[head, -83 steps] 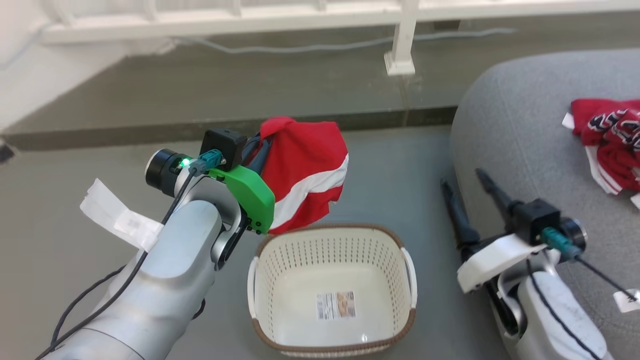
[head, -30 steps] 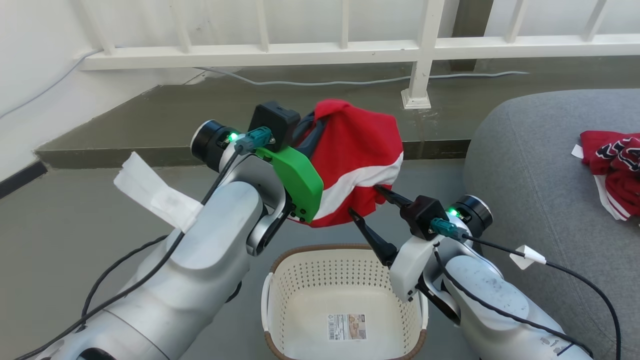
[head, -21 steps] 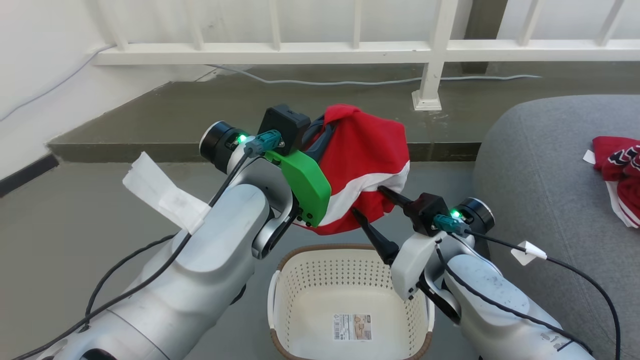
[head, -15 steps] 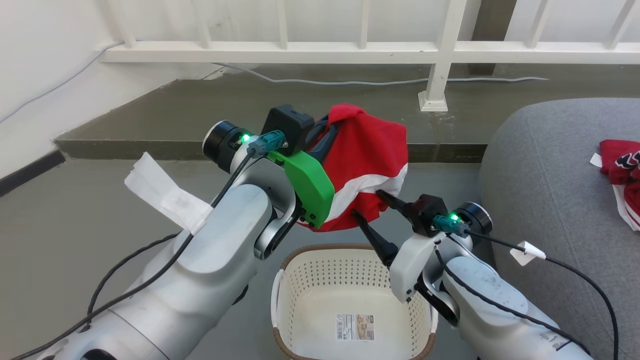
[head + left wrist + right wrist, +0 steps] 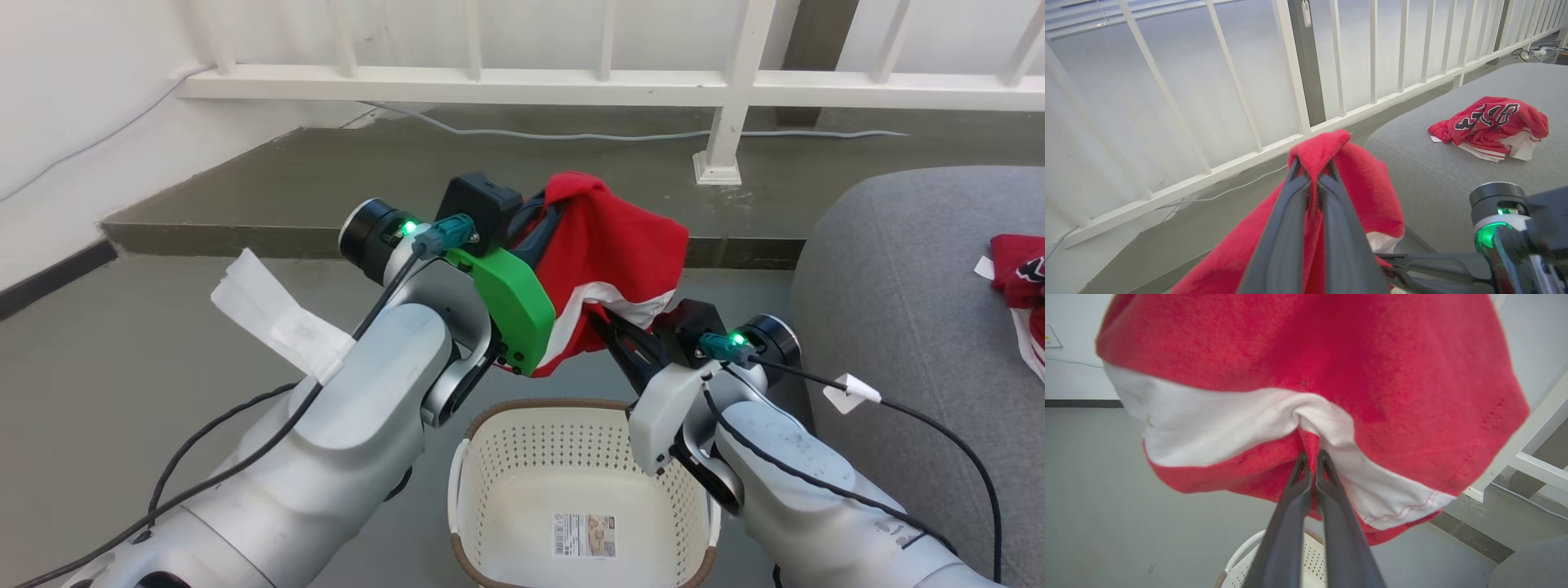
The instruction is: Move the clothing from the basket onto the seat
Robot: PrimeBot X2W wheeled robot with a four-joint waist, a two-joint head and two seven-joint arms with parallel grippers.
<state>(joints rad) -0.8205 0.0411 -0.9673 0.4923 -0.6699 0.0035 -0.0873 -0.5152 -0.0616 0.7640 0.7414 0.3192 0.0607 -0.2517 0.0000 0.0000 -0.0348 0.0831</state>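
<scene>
Clothing is split: on the seat at right lies one jersey, while above the near basket hangs the other jersey, clamped by the left gripper at its top and the right gripper at its white stripe.

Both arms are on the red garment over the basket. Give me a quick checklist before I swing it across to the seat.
1. Left gripper shut on the top fold of the held garment: ok.
2. Right gripper shut on the held garment's lower part: ok.
3. Held garment hanging clear above the basket: ok.
4. No clothing left in the basket: ok, as far as it shows.
5. Bare fabric on the seat beside the other garment: ok.
</scene>
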